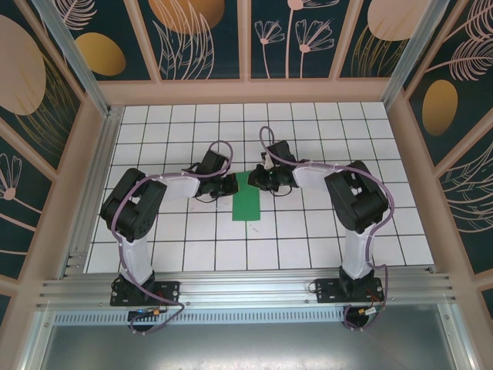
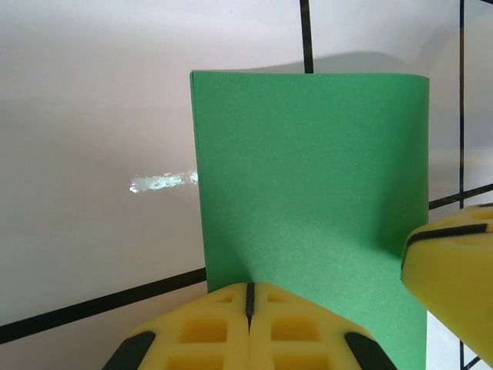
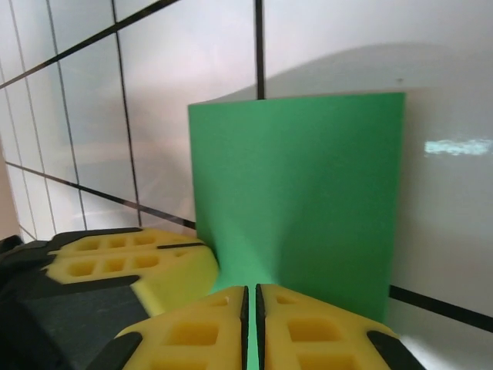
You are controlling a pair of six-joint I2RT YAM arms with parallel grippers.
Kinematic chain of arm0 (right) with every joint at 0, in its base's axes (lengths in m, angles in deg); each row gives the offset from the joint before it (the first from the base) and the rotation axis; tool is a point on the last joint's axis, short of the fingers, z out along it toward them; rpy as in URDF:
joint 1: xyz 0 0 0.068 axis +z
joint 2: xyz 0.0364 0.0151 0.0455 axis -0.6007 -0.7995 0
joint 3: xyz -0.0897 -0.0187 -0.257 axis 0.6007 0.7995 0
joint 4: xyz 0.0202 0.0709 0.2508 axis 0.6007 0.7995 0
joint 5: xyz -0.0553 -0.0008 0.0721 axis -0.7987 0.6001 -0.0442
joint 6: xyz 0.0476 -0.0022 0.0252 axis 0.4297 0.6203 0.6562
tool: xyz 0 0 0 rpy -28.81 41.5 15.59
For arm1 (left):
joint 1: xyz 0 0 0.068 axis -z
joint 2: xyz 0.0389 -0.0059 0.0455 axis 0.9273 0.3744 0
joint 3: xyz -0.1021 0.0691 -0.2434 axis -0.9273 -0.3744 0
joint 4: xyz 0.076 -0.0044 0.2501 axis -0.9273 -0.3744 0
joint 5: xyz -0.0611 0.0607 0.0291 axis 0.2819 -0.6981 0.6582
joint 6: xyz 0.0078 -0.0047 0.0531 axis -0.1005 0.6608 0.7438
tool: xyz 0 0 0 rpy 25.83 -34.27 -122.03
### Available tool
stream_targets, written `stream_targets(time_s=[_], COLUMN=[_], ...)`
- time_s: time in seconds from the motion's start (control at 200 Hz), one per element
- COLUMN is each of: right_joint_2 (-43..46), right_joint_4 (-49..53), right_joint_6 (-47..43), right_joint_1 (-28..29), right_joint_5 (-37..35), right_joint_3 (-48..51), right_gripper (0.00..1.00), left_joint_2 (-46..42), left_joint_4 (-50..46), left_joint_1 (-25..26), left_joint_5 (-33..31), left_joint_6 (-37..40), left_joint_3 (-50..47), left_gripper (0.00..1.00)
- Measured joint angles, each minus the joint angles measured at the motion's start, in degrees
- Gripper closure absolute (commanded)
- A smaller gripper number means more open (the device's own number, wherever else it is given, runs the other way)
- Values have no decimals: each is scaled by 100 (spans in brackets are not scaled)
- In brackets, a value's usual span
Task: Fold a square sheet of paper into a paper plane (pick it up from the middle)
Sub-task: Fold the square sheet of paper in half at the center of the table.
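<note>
Paper (image 1: 248, 202): lying folded on table (image 1: 308, 231)
Left hand (image 2: 249, 291): clenched, seemingly pressing the fold flat
Right hand (image 3: 252, 293): slightly open, moving over the paper

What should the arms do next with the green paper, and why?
Probably release and press along the crease to sharpen it. The paper already lies folded into a narrow rectangle. The right end effector is over one end, with green showing between its slightly open fingers, and the left end effector sits shut at the same end.
</note>
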Motion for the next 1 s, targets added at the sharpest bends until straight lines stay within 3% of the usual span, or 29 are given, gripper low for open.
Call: stream_targets(time_s=[0.265, 0.465, 0.676, 1.001], right_joint_2=[-85, 442, 778, 437], right_joint_4=[221, 262, -15, -85], right_joint_6=[-15, -35, 11, 179], right_joint_1=[-92, -155, 61, 243], right_joint_5=[-284, -662, -411, 9], right_joint_3=[92, 422, 531, 929], right_gripper=[87, 86, 86, 87], left_joint_2=[2, 7, 7, 7], left_joint_4=[2, 4, 4, 7], left_joint_1=[0, 0, 0, 0], left_joint_5=[-17, -17, -17, -17], left_joint_6=[0, 0, -2, -2], left_joint_3=[0, 2, 2, 2], left_gripper=[94, 94, 94, 94])
